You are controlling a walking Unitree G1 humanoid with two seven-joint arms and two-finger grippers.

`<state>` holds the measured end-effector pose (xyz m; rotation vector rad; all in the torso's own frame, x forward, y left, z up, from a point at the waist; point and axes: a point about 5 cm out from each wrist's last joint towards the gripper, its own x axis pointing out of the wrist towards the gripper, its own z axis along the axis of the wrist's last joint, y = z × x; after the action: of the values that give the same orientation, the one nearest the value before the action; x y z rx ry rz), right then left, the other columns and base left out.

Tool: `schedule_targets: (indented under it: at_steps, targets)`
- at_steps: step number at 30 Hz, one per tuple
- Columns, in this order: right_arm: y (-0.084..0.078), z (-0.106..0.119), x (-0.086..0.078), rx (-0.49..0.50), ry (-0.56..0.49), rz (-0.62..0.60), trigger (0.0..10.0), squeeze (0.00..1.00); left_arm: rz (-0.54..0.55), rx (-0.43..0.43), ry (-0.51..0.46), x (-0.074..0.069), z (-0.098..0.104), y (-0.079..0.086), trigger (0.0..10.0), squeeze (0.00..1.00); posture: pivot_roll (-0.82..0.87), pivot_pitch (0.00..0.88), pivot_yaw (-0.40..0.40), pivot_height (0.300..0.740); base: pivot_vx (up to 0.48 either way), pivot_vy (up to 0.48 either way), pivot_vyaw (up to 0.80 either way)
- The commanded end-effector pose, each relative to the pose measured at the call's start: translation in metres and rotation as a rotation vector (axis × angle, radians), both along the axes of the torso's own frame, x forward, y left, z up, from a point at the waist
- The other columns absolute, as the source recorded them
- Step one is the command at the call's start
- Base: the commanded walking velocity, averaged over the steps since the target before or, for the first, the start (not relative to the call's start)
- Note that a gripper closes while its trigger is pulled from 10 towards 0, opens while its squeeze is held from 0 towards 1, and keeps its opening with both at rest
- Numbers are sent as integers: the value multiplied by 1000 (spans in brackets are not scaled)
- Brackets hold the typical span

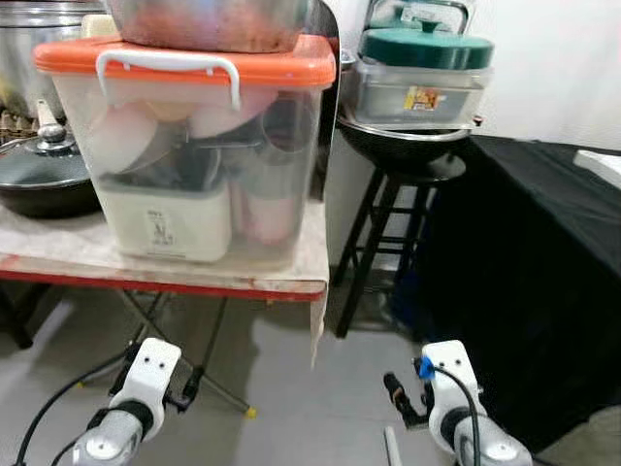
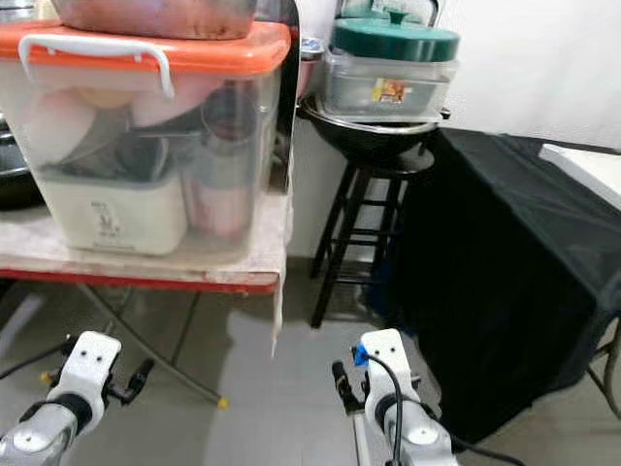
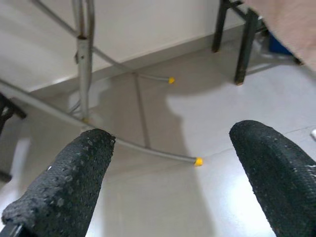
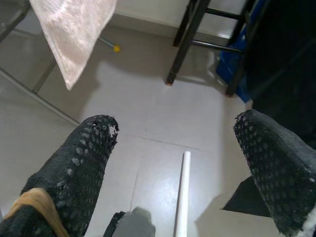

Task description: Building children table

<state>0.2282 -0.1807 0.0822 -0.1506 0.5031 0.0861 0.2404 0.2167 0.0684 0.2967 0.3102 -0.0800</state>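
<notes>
Both grippers hang low over the pale tiled floor (image 1: 291, 379), fingers spread apart and holding nothing. Left gripper (image 3: 173, 187): its two black fingers (image 3: 69, 182) frame the folding table's metal legs (image 3: 84, 64), whose feet end in yellow tips (image 3: 198, 161). Right gripper (image 4: 182, 173): its fingers (image 4: 276, 163) frame a white rod (image 4: 182, 192) lying flat on the tiles, one likely table part in sight, close beside the black drape's hem.

Head views: a folding table (image 1: 194, 282) with a red edge and a pale cloth (image 1: 315, 262) carries a clear storage box (image 1: 194, 165) with an orange lid (image 1: 184, 60) and white handle. Inside the box stand a white appliance (image 1: 165, 218) bearing a small dark printed mark, too small to read, and stacked bowls. A metal bowl (image 1: 209, 21) sits on the lid; a black pan with a glass lid (image 1: 44, 170) sits beside the box. To the right, a black stool (image 1: 383, 228) supports a black wok (image 1: 403, 141), a clear container (image 1: 417, 92) with a yellow and red label, illegible, and a green lid (image 1: 427, 47). A black drape (image 1: 524, 272) covers furniture on the far right.
</notes>
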Motion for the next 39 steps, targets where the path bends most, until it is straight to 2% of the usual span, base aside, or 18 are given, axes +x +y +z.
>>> schedule_targets:
  at_steps: [1, 5, 6, 8, 39]
  targets:
    - [-3, 2, 2, 10, -20, -19, 10000, 0, 3, -48, -54, 5, 8, -5, 10000, 0, 53, 0, -89, 621, 0, 0, 0]
    - [-2, 4, 4, 27, -44, -20, 10000, 0, 8, -100, -88, 10, 13, -9, 10000, 0, 53, 0, -89, 621, 0, 0, 0]
    - [0, 7, 6, 38, -72, -11, 10000, 0, -20, -139, -119, 13, 18, -18, 10000, 0, 53, 0, -87, 621, 0, 0, 0]
    - [0, 8, 6, 41, -80, -8, 10000, 0, -32, -150, -130, 14, 19, -21, 10000, 0, 53, 0, -87, 621, 0, 0, 0]
    - [0, 6, 11, 37, -83, -7, 10000, 0, -31, -112, -116, 24, 18, -27, 10000, 0, 54, 0, -82, 621, 0, 0, 0]
